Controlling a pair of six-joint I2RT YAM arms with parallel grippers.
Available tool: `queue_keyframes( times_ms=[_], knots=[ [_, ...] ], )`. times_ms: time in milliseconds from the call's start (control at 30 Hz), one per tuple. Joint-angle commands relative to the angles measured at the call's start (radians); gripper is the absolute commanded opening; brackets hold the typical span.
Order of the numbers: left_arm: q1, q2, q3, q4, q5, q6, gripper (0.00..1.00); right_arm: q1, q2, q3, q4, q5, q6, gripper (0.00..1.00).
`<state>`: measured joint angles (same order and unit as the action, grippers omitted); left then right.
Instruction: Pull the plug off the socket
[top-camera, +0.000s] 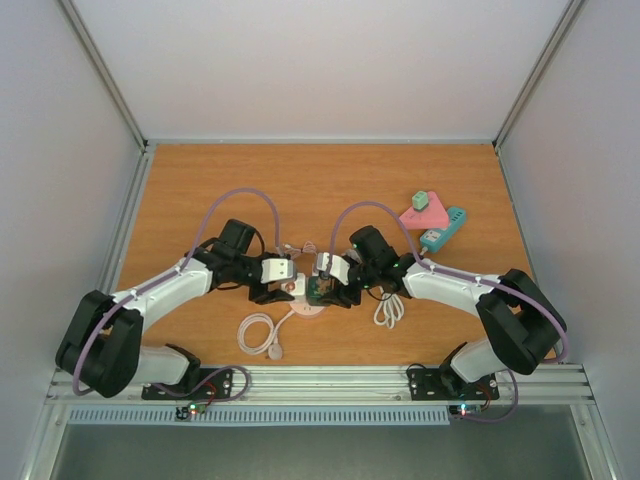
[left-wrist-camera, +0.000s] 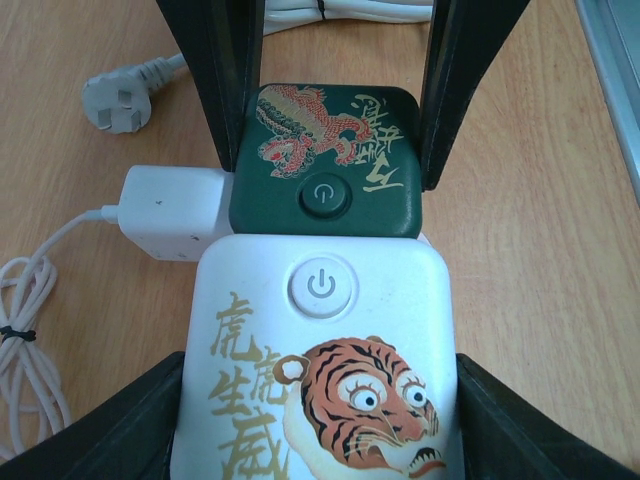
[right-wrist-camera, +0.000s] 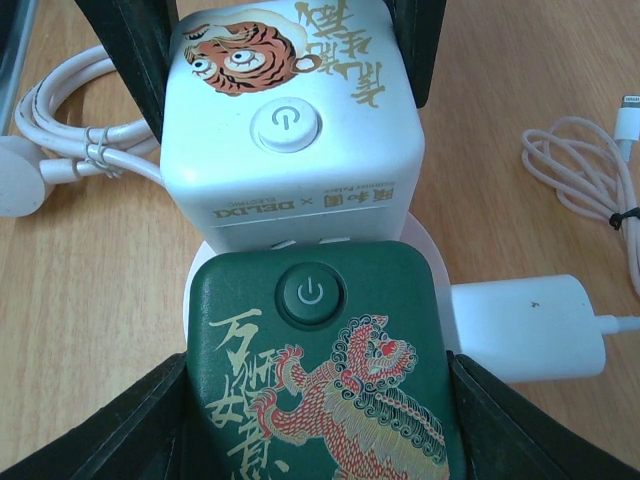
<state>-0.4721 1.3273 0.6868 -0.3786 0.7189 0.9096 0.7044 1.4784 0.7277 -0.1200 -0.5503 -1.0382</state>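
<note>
While the left gripper (left-wrist-camera: 322, 368) clasps the white socket cube (right-wrist-camera: 290, 110) and the right gripper (right-wrist-camera: 320, 370) clasps the green plug cube (left-wrist-camera: 325, 150), both near the front middle of the table (top-camera: 300, 190), the grasp looks done and the pull comes next. The green cube lies button up, joined sideways to the white one; pull the white one straight leftwards along their common line.

cable coil (top-camera: 257, 331) in front, charger (right-wrist-camera: 525, 328) behind, open table (top-camera: 320, 185) beyond
</note>
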Motion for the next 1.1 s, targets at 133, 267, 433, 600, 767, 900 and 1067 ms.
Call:
queue_keyframes(
  times_ms=[133,267,433,600,767,900,1067],
  knots=[
    [0.066,-0.044,0.058,-0.013,0.173,0.031,0.28,0.013,0.039,0.011,-0.015,0.042,0.02,0.28],
    [0.144,-0.06,0.101,-0.073,0.218,0.028,0.29,0.013,0.043,0.027,-0.018,0.046,0.028,0.28],
    [0.246,-0.056,0.145,-0.089,0.232,-0.014,0.29,0.013,0.045,0.032,-0.017,0.052,0.027,0.3],
    [0.369,-0.007,0.202,-0.044,0.26,-0.164,0.28,0.013,0.039,0.034,-0.016,0.05,0.031,0.32],
    [0.5,0.092,0.288,0.028,0.277,-0.365,0.28,0.013,0.034,0.036,-0.009,0.048,0.042,0.32],
    [0.608,0.195,0.354,0.129,0.277,-0.548,0.29,0.014,0.034,0.037,-0.007,0.052,0.044,0.33],
    [0.723,0.355,0.498,0.19,0.229,-0.753,0.28,0.012,0.035,0.033,-0.005,0.053,0.047,0.33]
  ],
)
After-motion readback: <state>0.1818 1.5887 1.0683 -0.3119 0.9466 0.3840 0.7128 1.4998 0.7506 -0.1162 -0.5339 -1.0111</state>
